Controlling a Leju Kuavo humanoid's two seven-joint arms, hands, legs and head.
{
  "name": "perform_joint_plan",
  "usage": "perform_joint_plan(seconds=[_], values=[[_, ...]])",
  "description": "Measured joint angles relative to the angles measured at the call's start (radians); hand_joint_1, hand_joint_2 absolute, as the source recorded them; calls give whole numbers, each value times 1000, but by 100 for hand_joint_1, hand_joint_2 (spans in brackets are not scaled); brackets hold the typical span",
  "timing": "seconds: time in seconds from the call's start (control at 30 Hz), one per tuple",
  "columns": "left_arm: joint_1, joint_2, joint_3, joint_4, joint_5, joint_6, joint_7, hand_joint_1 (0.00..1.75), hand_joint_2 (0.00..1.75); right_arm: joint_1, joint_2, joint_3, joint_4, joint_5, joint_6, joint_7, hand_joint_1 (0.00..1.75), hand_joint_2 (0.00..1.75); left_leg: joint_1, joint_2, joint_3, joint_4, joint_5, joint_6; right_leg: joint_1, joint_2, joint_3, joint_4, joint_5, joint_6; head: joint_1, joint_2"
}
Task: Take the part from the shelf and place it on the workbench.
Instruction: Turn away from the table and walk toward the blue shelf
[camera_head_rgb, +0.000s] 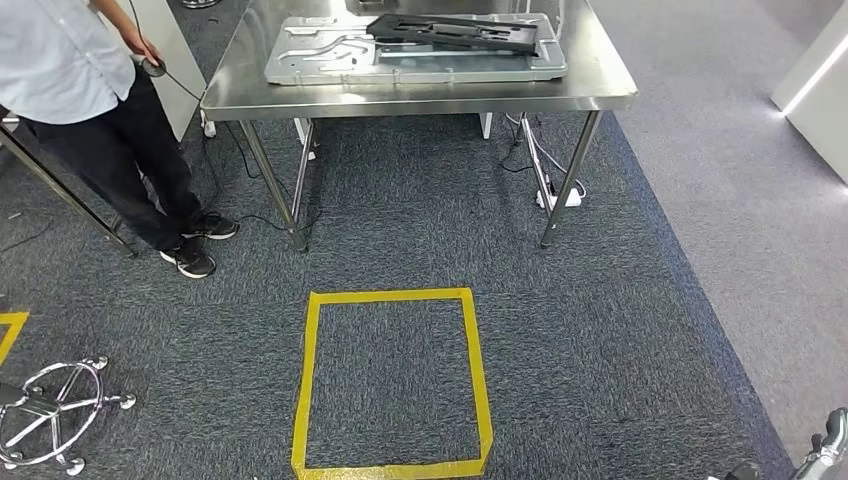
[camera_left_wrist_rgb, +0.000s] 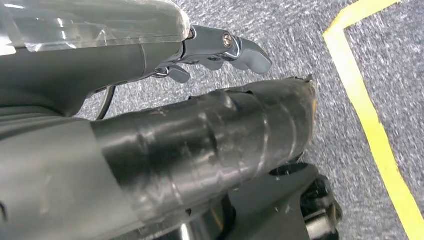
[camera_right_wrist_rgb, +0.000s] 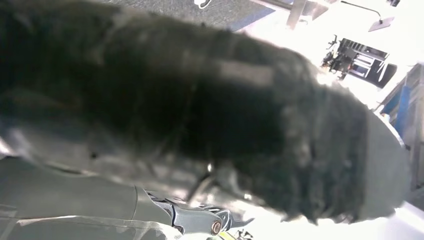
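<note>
Black part (camera_head_rgb: 455, 32) lay on a grey tray (camera_head_rgb: 300, 68) toward the near edge of the steel surface (camera_head_rgb: 420, 98); placement looked done. Left hand (camera_left_wrist_rgb: 220, 50) hung over carpet, fingers open, nothing held. Right hand (camera_right_wrist_rgb: 210, 225): fingers open, nothing held. Person (camera_head_rgb: 70, 60) stood off the surface's left corner.
</note>
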Motion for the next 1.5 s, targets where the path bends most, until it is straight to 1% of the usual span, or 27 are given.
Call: perform_joint_plan(seconds=[0.03,0.1,0.13,0.17,0.2,0.27,0.33,0.4,0.47,0.5,0.57,0.63,0.67,0.7,0.73,0.8,0.87,0.97,1.03,1.13,1.17,1.2,1.23,1.3,1.33,1.4,1.5], values=[[0,0,0,0,0,0,0,0,0,0,0,1,0,0,0,0,0,0,2,-6,-17,40,-29,-5,-1,1,-2,-2,3,-6,0,0],[1,0,0,0,0,0,0,0,0,0,0,4,0,0,0,0,0,0,3,-15,-72,168,-98,-10,1,4,-7,-1,5,-12,0,0],[2,0,0,0,0,0,0,0,0,0,0,5,0,0,0,0,0,0,4,-16,-96,223,-119,-11,3,7,-10,0,6,-13,0,0],[3,0,0,0,0,0,0,0,0,0,0,6,0,0,0,0,0,0,4,-17,-106,248,-120,-11,3,10,-12,2,6,-14,0,0],[4,0,0,0,0,0,0,0,0,0,0,6,1,0,0,0,0,0,4,-17,-95,232,-102,-9,4,14,-13,4,6,-13,0,0],[4,0,0,0,0,0,0,0,0,0,0,6,1,0,0,0,0,0,4,-25,-32,108,-38,-2,3,22,-13,7,5,-11,0,0],[3,0,0,0,0,0,0,0,0,0,0,7,1,0,0,0,0,0,2,-37,19,0,-3,6,6,29,-15,10,6,-3,0,0],[2,1,0,0,0,0,0,0,0,0,0,8,1,0,0,0,0,0,-2,-42,27,-24,0,12,8,35,-17,8,9,10,0,0],[2,1,0,0,0,0,0,0,0,0,-1,8,1,0,0,0,0,0,0,-36,29,-31,9,25,7,34,-18,10,6,22,0,0],[2,1,0,0,0,0,0,0,0,0,-1,8,0,0,0,0,0,0,2,-32,30,-36,13,34,7,30,-27,29,-8,26,0,0],[2,0,0,0,0,0,0,0,0,0,-1,8,1,1,0,0,0,0,3,-23,28,-41,19,45,6,19,-70,124,-68,32,1,0],[3,0,1,0,0,0,0,0,0,0,-2,8,2,1,1,0,0,0,0,-14,24,-40,20,48,6,16,-128,248,-122,36,1,0],[4,1,1,0,0,0,1,0,0,0,-2,8,3,1,1,0,0,0,-2,-10,22,-39,20,49,7,15,-141,277,-125,36,1,0],[4,1,1,0,0,0,1,0,0,1,-2,8,4,1,1,0,0,0,-4,-7,22,-38,20,49,7,14,-136,268,-109,35,1,0],[4,0,1,0,0,0,1,0,0,1,-3,8,5,1,1,0,0,0,-6,-4,23,-37,19,49,8,11,-111,221,-78,31,1,0],[3,0,2,0,0,0,2,0,0,1,-3,9,5,2,1,0,0,0,-10,0,25,-36,18,47,14,-3,-38,80,-18,19,0,0],[3,0,4,0,0,0,2,0,0,1,-3,10,5,2,0,0,0,0,-12,3,25,-35,16,40,22,-13,-1,2,3,8,1,0],[1,-1,7,0,0,0,4,0,0,3,-3,13,6,2,0,1,0,0,-12,6,28,-35,14,24,23,-7,0,-11,9,-4,1,0],[1,0,9,0,0,0,6,0,0,3,-3,13,9,1,4,10,0,0,-11,-4,14,3,-17,14,14,-2,2,-20,16,-14,0,0],[3,0,14,0,0,0,10,0,0,-1,-3,6,37,-2,32,33,0,0,-4,-18,-69,187,-115,2,11,4,-2,-22,22,-20,-1,0],[5,0,15,0,0,0,10,0,0,-5,-3,-4,54,-3,48,39,0,0,-2,-18,-92,235,-128,0,11,7,-3,-21,22,-20,-1,0],[6,0,16,0,0,0,11,0,0,-13,-2,-20,76,-5,66,43,0,0,0,-18,-98,248,-121,-2,10,10,-3,-20,22,-20,-1,0],[7,0,16,0,-1,0,11,0,0,-22,-1,-42,101,-4,83,45,0,0,2,-18,-84,219,-94,-3,10,14,-2,-18,22,-19,-1,0],[8,0,17,0,-2,0,12,0,0,-50,3,-98,160,0,115,46,0,0,6,-25,-20,83,-24,-2,9,23,-2,-13,20,-13,-1,0],[8,0,18,0,-3,0,12,0,0,-69,6,-131,194,2,130,46,0,0,6,-31,7,23,-2,1,10,27,-4,-10,18,-7,-1,0],[7,-1,22,0,-7,0,14,0,0,-113,10,-211,277,-2,158,44,0,0,4,-39,27,-27,8,11,12,33,-9,-6,20,7,0,0],[5,-2,25,0,-13,0,19,0,0,-177,12,-358,422,-4,185,31,0,0,1,-33,25,-35,19,34,9,32,-14,-2,17,27,0,0]])
